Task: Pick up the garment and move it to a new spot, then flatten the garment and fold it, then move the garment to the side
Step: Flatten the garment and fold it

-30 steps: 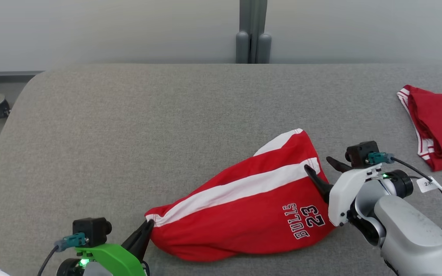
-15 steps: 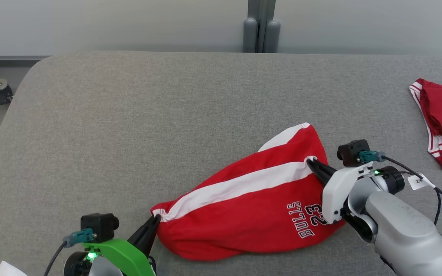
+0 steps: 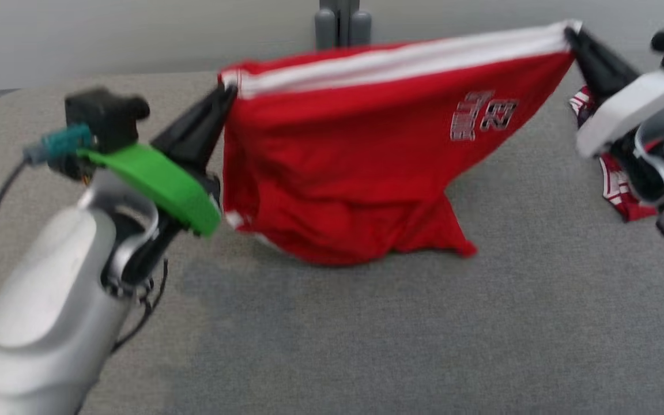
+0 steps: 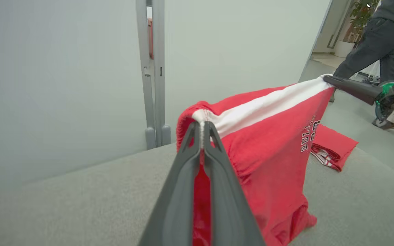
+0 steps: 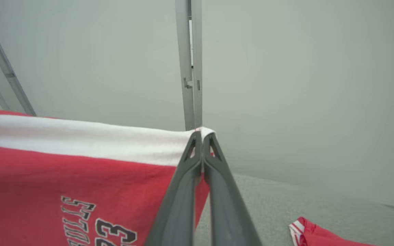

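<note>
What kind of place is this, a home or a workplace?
Probably an office or lab: a grey fabric-covered table, plain partition panels joined by a metal post, and a person nearby.

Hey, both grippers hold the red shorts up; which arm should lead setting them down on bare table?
Probably left. The left gripper pinches the shorts over bare table, while the right gripper hangs near the other red garment.

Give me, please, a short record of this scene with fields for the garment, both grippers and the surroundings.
garment: red garment, white stripe taut between the grippers, body hanging down to the grey table
left gripper: shut on one stripe end
right gripper: shut on the other end
surroundings: second red garment on the table's right; person's legs in the background
</note>
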